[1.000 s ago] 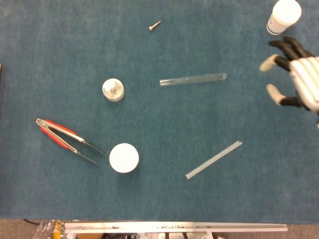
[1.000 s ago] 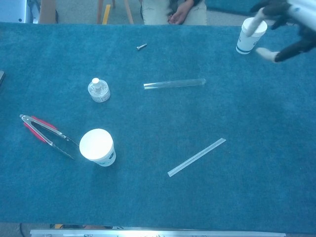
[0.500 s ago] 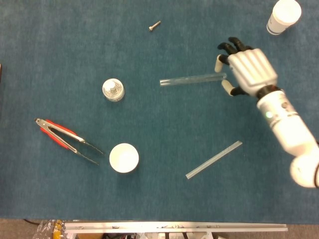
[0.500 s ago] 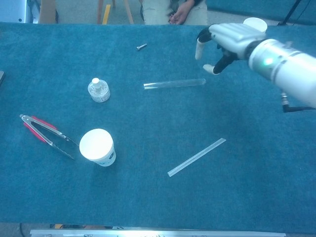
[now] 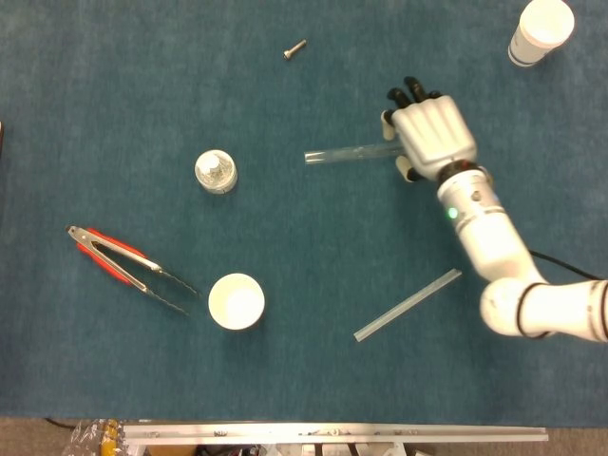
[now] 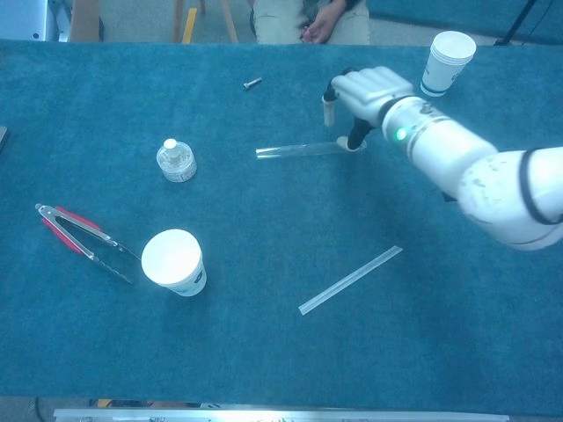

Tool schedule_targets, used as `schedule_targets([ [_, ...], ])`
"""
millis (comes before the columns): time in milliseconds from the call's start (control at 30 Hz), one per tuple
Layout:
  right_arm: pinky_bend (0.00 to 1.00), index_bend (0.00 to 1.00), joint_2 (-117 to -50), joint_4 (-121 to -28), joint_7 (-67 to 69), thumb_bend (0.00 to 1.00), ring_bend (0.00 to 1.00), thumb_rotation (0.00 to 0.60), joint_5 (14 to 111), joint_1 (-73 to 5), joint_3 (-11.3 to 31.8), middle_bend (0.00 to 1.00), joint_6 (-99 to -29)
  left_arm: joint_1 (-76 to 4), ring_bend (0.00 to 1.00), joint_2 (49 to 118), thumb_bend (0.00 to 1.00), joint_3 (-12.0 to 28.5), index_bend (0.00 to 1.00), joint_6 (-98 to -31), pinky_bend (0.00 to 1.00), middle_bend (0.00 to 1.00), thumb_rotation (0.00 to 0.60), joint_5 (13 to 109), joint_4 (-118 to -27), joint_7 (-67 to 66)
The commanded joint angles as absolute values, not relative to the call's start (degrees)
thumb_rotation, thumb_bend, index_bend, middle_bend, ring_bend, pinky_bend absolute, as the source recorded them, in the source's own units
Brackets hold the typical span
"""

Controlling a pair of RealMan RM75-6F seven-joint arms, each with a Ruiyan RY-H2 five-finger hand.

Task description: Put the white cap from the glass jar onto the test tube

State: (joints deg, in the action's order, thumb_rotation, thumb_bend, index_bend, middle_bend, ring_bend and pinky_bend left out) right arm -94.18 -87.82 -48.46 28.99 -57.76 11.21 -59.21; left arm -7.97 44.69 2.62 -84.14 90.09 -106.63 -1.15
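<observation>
The clear test tube (image 5: 347, 152) (image 6: 295, 150) lies flat on the blue cloth, its open end to the left. My right hand (image 5: 432, 138) (image 6: 369, 92) is down over the tube's right end and hides it. The fingers sit on the far side and the thumb on the near side, still apart. The tube still rests on the cloth. The small glass jar (image 5: 216, 172) (image 6: 177, 161) with its white cap stands upright to the left of the tube, untouched. No view shows my left hand.
A white paper cup (image 5: 236, 301) (image 6: 173, 261) stands near the front left, with red-handled tongs (image 5: 128, 267) (image 6: 84, 239) beside it. A second cup (image 5: 541, 30) (image 6: 446, 61) is at the far right. A screw (image 5: 294, 48) lies at the back. A clear flat strip (image 5: 408, 304) (image 6: 350, 280) lies front right.
My right hand has swept in from the far right edge leftward and come down over the right end of the test tube. Nothing else has moved.
</observation>
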Motion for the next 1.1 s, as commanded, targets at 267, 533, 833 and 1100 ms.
schedule_targets([
  [267,0.28,0.44,-101.6,-80.2,-50.5,0.26,0.06,0.600,26.6,-61.3,12.1,0.19,-58.3,-7.7,0.00,44.6,0.32,2.2,0.30,-84.5,0.02,0.10,0.600,90.8,-105.9,-0.2],
  [533,0.28,0.44,-105.8,-73.8,-50.7,0.26,0.06,0.600,25.8,-62.4,12.4,0.19,-56.7,-7.8,0.00,44.8,0.32,2.0,0.30,-84.2,0.02,0.10,0.598,91.3,-105.9,-0.2],
  [833,0.28,0.44,-109.0,-68.0,-50.9,0.26,0.06,0.600,25.7,-63.2,13.4,0.19,-55.1,-8.3,0.00,45.3,0.32,2.1,0.30,-83.4,0.02,0.10,0.596,91.1,-105.5,0.0],
  [1100,0.28,0.44,-110.4,-65.3,-51.1,0.26,0.06,0.600,25.8,-63.3,14.1,0.19,-54.3,-8.5,0.00,45.7,0.32,2.0,0.30,-83.0,0.02,0.10,0.585,90.9,-105.0,0.5],
])
